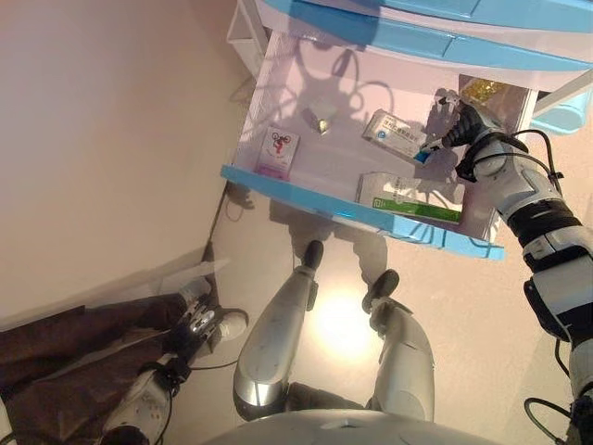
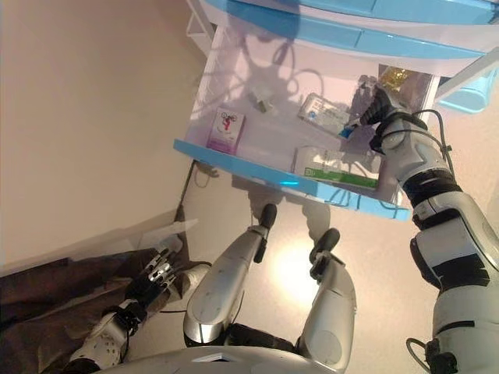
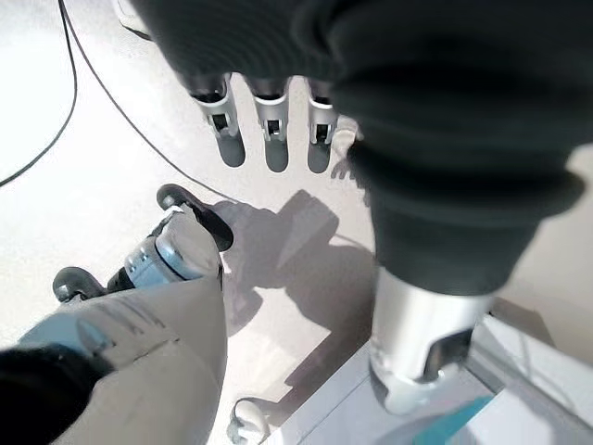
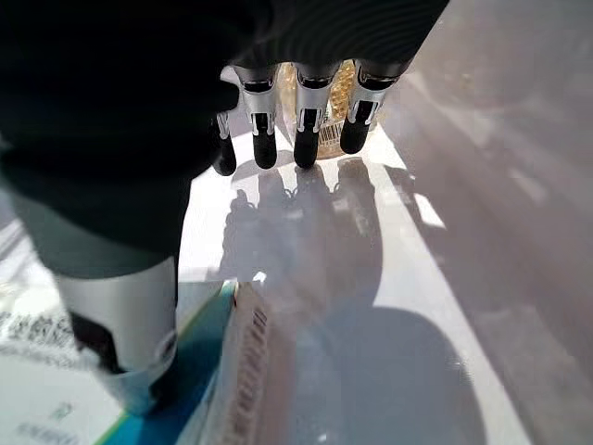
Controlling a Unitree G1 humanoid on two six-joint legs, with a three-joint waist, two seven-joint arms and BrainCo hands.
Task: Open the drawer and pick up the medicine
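Observation:
The drawer (image 1: 361, 215) stands pulled out, white inside with a blue front edge. In it lie a white and blue medicine box (image 1: 394, 134), a green and white box (image 1: 408, 197), a pink box (image 1: 278, 151), a small silvery item (image 1: 321, 123) and a gold packet (image 1: 482, 90). My right hand (image 1: 456, 128) is inside the drawer at its right side, open, just right of the white and blue box (image 4: 208, 371). Its fingers (image 4: 306, 130) are straight and point towards the gold packet (image 4: 335, 88), and its thumb (image 4: 120, 352) rests by that box's edge. My left hand (image 1: 190, 323) hangs low at the left, open, holding nothing.
Shut blue-fronted drawers (image 1: 417, 37) sit above the open one. A person's legs in dark trousers are at the lower left. A light blue container (image 1: 565, 111) stands right of the cabinet. A beige wall runs along the left.

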